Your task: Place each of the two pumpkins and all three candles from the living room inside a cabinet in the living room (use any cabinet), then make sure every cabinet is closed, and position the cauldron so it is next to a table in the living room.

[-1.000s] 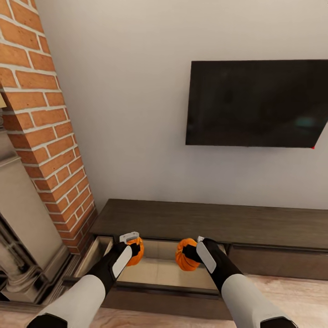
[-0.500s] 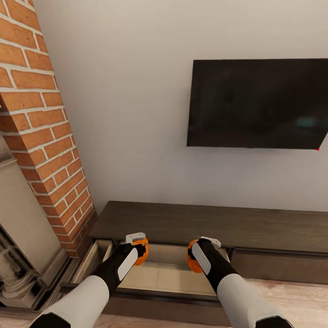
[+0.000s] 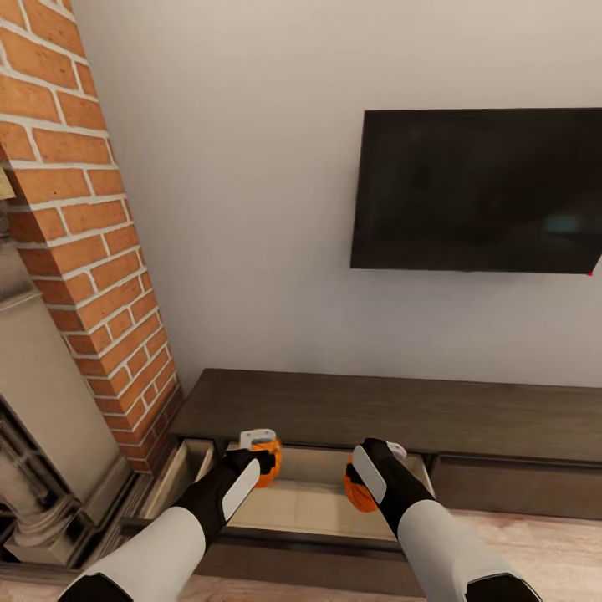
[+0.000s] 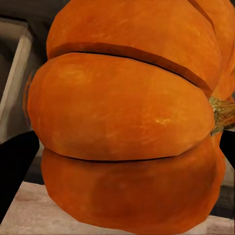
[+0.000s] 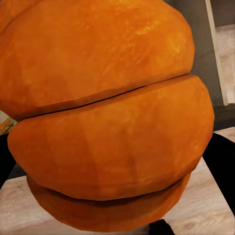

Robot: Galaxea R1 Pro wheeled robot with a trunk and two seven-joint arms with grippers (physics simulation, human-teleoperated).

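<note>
Left end effector (image 3: 261, 451) grips one ribbed orange pumpkin (image 3: 269, 465), right end effector (image 3: 374, 473) another (image 3: 358, 493), above open dark-brown cabinet drawer (image 3: 293, 502).

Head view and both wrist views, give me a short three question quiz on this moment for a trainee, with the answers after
1. True or false: the left gripper and the right gripper each hold a pumpkin.
2. What do both pumpkins hang over? A) the cabinet top B) the open drawer C) the floor
3. Fill in: on the wall above the cabinet hangs a dark ____.

Key
1. True: the left pumpkin and the right pumpkin sit between the fingers.
2. B, the open drawer with the pale inside.
3. Television.
</note>
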